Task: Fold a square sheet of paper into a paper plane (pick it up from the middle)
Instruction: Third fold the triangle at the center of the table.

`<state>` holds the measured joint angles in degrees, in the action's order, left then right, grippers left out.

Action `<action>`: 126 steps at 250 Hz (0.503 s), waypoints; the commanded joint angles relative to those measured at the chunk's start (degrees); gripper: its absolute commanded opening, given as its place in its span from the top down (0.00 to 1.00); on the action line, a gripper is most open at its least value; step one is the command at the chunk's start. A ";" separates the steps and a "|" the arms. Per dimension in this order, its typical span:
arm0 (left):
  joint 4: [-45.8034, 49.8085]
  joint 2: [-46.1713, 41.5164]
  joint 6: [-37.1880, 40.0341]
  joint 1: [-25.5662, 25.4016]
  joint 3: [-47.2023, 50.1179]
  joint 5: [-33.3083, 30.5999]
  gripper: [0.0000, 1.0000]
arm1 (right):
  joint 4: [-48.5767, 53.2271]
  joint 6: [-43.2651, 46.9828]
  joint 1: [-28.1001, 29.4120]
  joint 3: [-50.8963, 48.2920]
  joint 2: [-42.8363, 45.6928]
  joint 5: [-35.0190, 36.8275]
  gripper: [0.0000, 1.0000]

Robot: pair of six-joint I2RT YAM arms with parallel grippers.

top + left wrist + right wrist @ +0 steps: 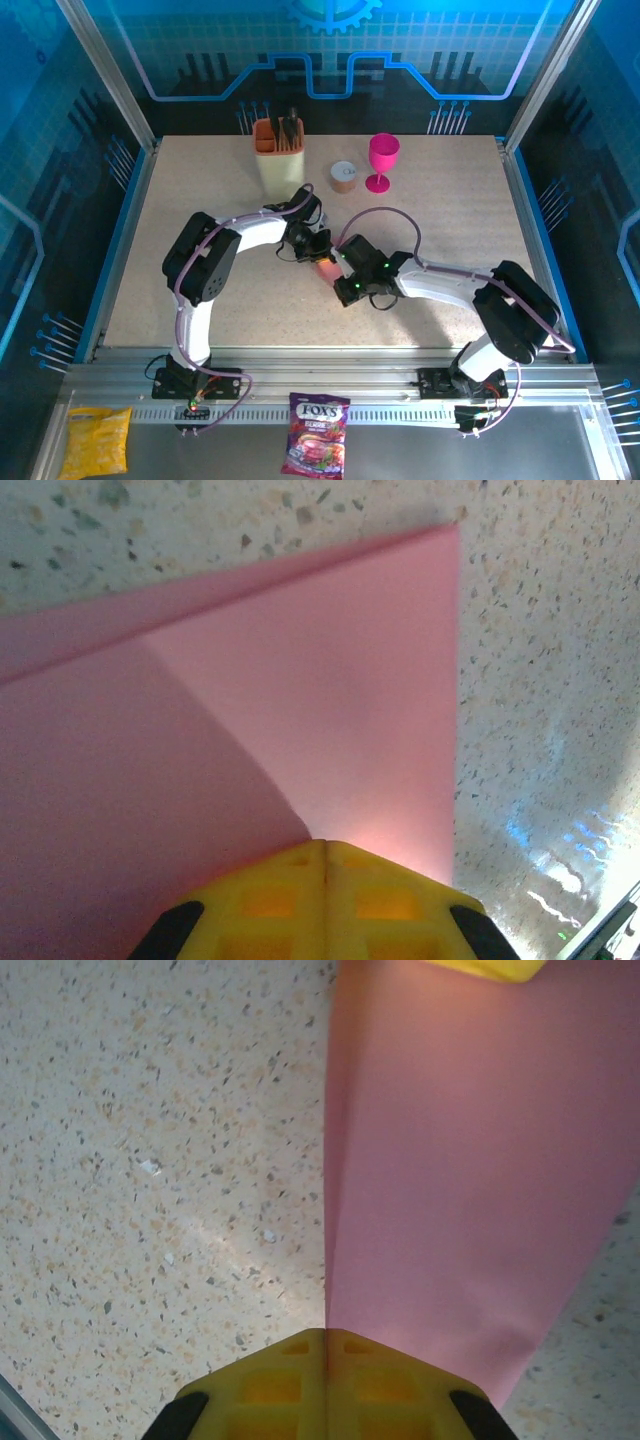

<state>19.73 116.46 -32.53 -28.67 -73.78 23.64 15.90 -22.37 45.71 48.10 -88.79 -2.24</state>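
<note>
Since both yellow jaws meet flush in the left wrist view with pink coming straight out of the seam, the left gripper (323,845) is clamped on the pink paper sheet (330,710). It's the same for the right gripper (325,1335): jaws together, pinching the sheet's near end. In the right wrist view the paper runs away from the jaws as a long strip with one straight edge on its left. A yellow tip at the far end is probably the other gripper's finger.

From above, the two grippers sit nose to nose at mid-table, with just a small pink patch showing between them. The sheet is held between both, over the speckled table (200,180). I can't tell if it touches the surface or hangs just off it.

The left wrist view shows a diagonal crease line and a layered edge, so the sheet is already partly folded and not flat. It's no dart yet.

The step looks like mid-fold, a two-handed hold to set up or line up the next crease. The next move needs both arms moving together with no pulling apart, as thin paper tears or slips. The edges should line up before it is laid down and the crease pressed.

The pink goblet (382,160) stands well apart at the back and isn't involved.
</note>
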 commanded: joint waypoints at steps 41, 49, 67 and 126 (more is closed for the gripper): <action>2.10 1.22 2.43 0.01 -0.86 -0.88 0.99 | 1.51 2.98 -4.43 2.09 -0.98 -3.16 1.00; 2.14 1.19 2.39 0.03 -0.78 -0.87 1.00 | 1.75 3.11 -4.81 2.08 -1.04 -3.36 1.00; 2.11 1.26 2.47 0.01 -0.70 -0.87 1.00 | 1.97 3.38 -5.37 3.40 -1.12 -4.09 1.00; 2.91 0.27 3.18 0.03 -1.32 -1.46 1.00 | 1.09 2.14 -3.24 2.68 -0.67 -6.49 1.00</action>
<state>19.88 116.90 -30.98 -28.67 -73.78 23.22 16.95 -20.27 40.99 50.26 -89.38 -6.55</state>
